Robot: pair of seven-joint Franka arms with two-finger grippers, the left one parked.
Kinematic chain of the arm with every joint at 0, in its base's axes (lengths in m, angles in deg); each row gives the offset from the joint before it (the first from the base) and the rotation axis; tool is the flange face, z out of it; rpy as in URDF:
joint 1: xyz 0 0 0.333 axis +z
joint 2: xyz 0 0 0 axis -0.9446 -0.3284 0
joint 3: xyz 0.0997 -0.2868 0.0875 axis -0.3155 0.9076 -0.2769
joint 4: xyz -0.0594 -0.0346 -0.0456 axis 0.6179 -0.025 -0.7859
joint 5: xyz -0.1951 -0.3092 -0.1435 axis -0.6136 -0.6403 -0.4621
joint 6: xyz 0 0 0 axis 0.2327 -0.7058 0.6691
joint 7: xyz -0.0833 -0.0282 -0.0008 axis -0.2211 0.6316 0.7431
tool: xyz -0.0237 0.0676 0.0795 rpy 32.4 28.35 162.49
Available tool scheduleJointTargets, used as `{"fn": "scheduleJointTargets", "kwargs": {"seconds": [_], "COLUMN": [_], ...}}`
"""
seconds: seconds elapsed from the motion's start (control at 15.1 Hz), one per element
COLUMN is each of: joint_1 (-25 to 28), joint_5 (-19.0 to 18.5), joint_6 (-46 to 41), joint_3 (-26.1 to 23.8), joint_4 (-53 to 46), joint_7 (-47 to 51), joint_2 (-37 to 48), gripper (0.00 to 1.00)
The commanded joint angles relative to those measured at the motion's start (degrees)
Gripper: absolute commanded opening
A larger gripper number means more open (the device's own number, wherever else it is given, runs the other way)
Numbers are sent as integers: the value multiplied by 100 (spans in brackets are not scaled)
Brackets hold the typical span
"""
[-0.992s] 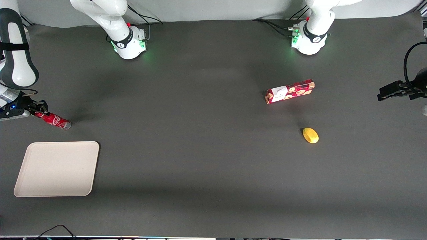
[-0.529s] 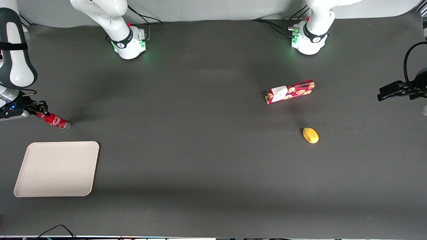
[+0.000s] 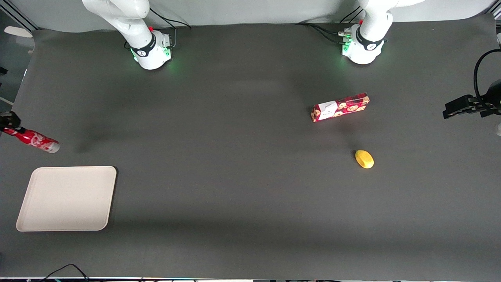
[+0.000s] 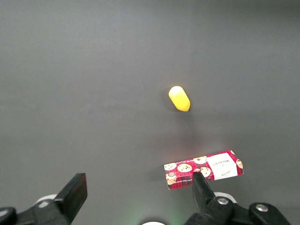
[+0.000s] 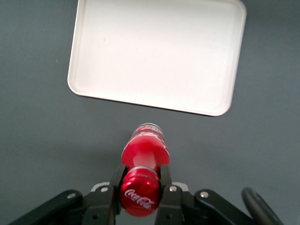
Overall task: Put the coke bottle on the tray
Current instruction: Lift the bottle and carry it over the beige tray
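Holding the coke bottle point(image 3: 34, 140) by its capped end, the hand point(image 3: 8, 121) sits at the working arm's end of the worktop point(image 3: 235, 188), mostly cut off by the picture edge in the front view. Fingers point(image 5: 165, 183): pressed against either side of the red cap, pinching the bottle at the neck. Bottle: tilted, silvery base pointing away from the hand; in the wrist view it hangs above bare worktop, apart from the tray.

Tray point(image 3: 66, 198): beige, flat, nothing on it, near the worktop corner at the working arm's end, nearer to the front camera than the bottle. Its rim point(image 5: 150, 107) lies just beyond the bottle's base in the wrist view.

Cookie box point(image 3: 340, 107): red, lying flat, toward the parked arm's end of the worktop, well apart from bottle and tray.

Yellow fruit point(image 3: 364, 159): near the box, nearer to the front camera than it.

Nothing stands between bottle and tray.
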Motion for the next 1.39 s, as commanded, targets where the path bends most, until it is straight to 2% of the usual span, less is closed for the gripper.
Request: {"fn": "scheduleJointTargets", "kwargs": {"seconds": [0.0, 0.26, 0.73, 0.93, 1.26, 1.32], "joint_1": [205, 215, 22, -513, -1242, -1496], "joint_5": [-504, -514, -453, -330, -207, -206], "joint_6": [-1099, -1849, -1815, -1421, -471, -331], "joint_3": [-53, -194, -211, -649, -1449, -1773], "joint_4": [-1318, -2821, -4291, -4889, -4943, -4952], "joint_7": [821, 937, 867, 815, 709, 700], "joint_2": [-138, -901, -2421, -3256, -3961, -4066], "gripper": [0, 0, 0, 0, 0, 0]}}
